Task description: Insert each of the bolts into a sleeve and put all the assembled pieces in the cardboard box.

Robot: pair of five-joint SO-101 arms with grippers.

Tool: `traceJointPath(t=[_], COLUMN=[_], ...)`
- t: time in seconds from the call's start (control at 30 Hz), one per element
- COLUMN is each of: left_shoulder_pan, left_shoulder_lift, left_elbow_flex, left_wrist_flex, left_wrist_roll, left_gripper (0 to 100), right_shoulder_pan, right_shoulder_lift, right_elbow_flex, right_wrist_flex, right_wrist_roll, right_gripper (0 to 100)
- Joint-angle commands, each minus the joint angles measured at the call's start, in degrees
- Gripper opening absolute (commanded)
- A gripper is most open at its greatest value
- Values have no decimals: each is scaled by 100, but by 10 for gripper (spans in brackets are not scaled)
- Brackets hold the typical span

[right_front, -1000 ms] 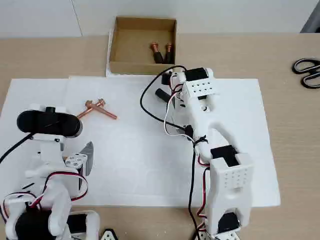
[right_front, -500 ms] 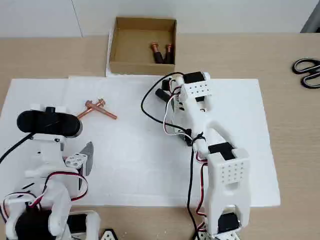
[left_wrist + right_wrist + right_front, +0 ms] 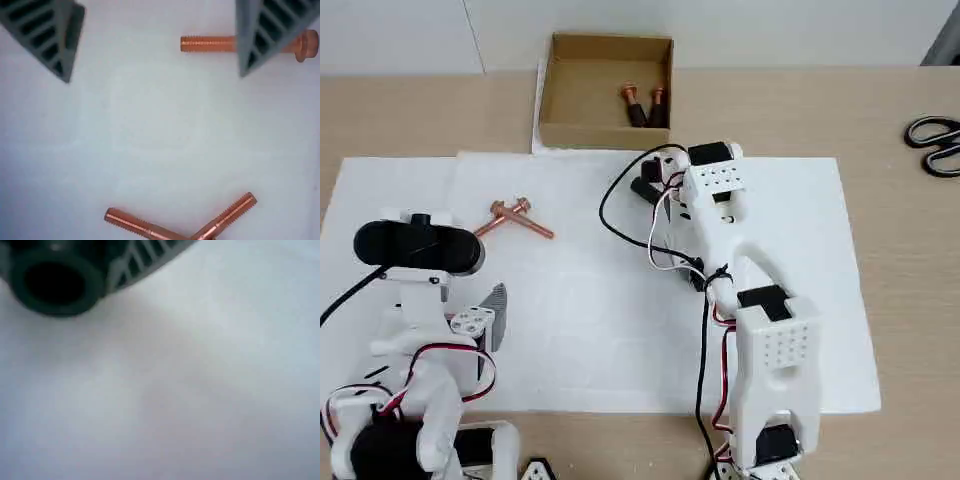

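The left gripper (image 3: 154, 72) stood released, its two ribbed fingers (image 3: 47, 32) spread wide above the white sheet (image 3: 150, 145) and holding nothing. One copper bolt (image 3: 207, 43) lay flat on the sheet across the jaw gap. Its threaded end reached into the gap, its flanged head showed beyond one finger, and that finger hid the middle of the shank. Two more bolts (image 3: 142, 226) lay touching in a V out past the fingertips, well apart from both fingers. The right gripper (image 3: 655, 184) hovered near a black sleeve (image 3: 55, 285), which lay on the sheet by a ribbed finger at the tip with its open bore clear, though the second finger could not be made out. The cardboard box (image 3: 605, 42) stood just beyond those jaws, with two assembled pieces (image 3: 635, 105) already inside. The bolts were probably stiff metal, light, and round enough to roll or slip under a glancing pinch. The safest hold seemed to be square across the shank close to the head, leaving the threaded end free to enter a bore. The sleeve looked rigid too — best held by its outer wall at mid-length, with the mouth kept unobstructed.
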Motion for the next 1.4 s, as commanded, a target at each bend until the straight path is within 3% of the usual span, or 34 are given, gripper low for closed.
traceJointPath(t=[0.0, 0.13, 0.5, 0.6, 0.7, 0.9, 1.0, 1.13, 1.37], left_shoulder_pan=[-26, -26, -35, -35, -53, -923, -1301, -1380, -1292], left_shoulder_lift=[26, 334, 3692, 4132, 4211, 4062, 3947, 3833, 4079], left_elbow_flex=[-57, -136, -2018, -2220, -2264, -2220, -1877, -927, -198], left_wrist_flex=[-9, -9, 35, 308, 571, 879, 914, 396, -273], left_wrist_roll=[53, 176, 1020, 914, 870, 2620, 2690, 2778, 4053], left_gripper=[203, 203, 203, 203, 203, 203, 203, 203, 203], right_shoulder_pan=[-40, -40, -40, -31, -22, 31, 22, 22, -4], right_shoulder_lift=[-1095, -1833, -2202, -2237, -2237, -2211, -2211, -2211, -2211], right_elbow_flex=[-158, -149, 519, 659, 686, 686, 686, 686, 686], right_wrist_flex=[75, 66, 48, 48, 48, 48, 48, 40, 40], right_wrist_roll=[70, 70, 79, 79, 79, 79, 79, 79, 70], right_gripper=[4, 4, 4, 4, 4, 4, 4, 4, 4])
